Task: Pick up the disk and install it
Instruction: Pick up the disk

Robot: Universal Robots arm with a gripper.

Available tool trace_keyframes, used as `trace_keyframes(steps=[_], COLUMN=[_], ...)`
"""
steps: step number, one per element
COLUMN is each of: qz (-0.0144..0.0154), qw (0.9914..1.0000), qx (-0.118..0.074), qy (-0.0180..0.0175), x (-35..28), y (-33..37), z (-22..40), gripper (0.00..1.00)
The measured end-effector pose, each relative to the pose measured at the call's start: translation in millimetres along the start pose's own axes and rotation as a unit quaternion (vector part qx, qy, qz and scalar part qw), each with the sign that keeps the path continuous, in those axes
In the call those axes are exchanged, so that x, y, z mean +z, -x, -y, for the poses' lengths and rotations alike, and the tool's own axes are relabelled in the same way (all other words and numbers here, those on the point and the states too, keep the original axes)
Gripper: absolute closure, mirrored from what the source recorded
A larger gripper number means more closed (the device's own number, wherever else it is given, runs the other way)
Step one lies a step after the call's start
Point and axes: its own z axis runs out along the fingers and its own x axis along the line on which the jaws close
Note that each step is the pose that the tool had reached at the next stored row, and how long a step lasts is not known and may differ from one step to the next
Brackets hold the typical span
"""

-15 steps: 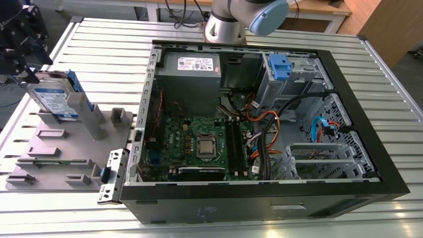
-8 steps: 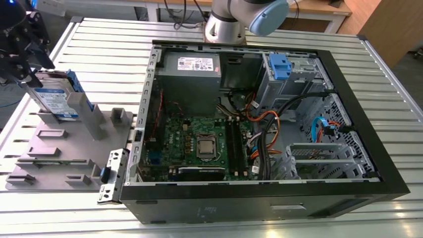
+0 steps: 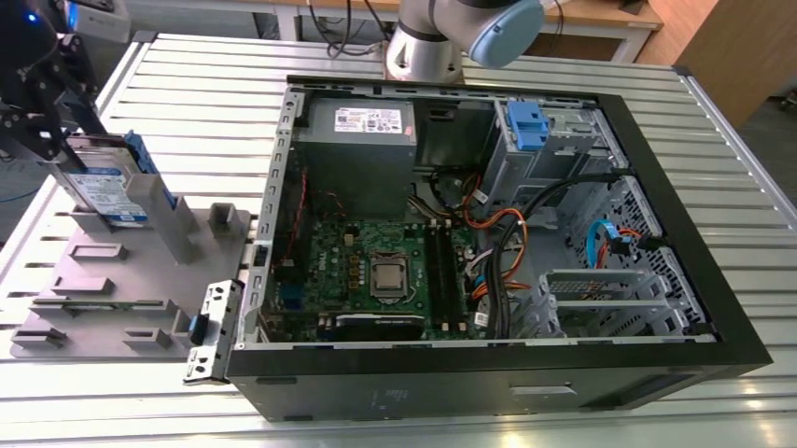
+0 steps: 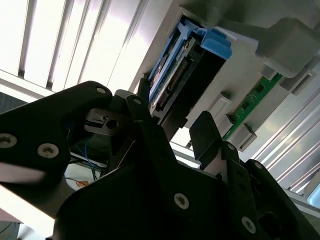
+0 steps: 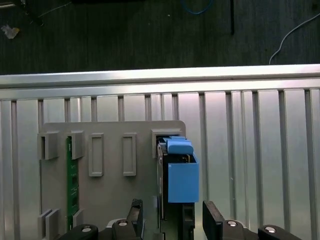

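Observation:
The disk (image 3: 107,194) stands on edge in a slot of the grey fixture plate (image 3: 100,299) at the exterior view's left. It is silver with a blue-and-white label and blue side rails. In both wrist views its blue rail (image 5: 182,177) (image 4: 207,42) faces the cameras. My black gripper (image 3: 62,149) hangs over its upper end, open. The disk sits between the fingers (image 5: 135,212) without a visible squeeze. The same straddle shows in the second wrist view, the gripper (image 4: 172,117) set around the disk's end.
An open computer case (image 3: 673,205) lies in the middle, with a grey power supply (image 3: 361,121), a motherboard (image 3: 373,266), cables and a blue clip (image 3: 527,126) in its drive bay. A green memory stick (image 5: 72,175) sits in the fixture. Slatted aluminium table (image 3: 187,84) all around.

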Motion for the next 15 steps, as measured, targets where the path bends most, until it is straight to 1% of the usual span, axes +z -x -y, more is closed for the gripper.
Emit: trace_keyframes(steps=[3, 12, 13, 14, 15], qz=[0.0, 0.0, 0.0, 0.0, 0.0], qw=[1.0, 1.0, 1.0, 1.0, 1.0], qx=[-0.002, -0.003, -0.003, -0.003, -0.003], qy=[0.0, 0.0001, 0.0, 0.0, 0.0], x=[1.5, 1.7, 1.7, 1.7, 1.7], y=[0.0, 0.0, 0.0, 0.0, 0.0], z=[0.0, 0.0, 0.0, 0.0, 0.0], gripper=[0.41, 0.41, 0.42, 0.49, 0.49])
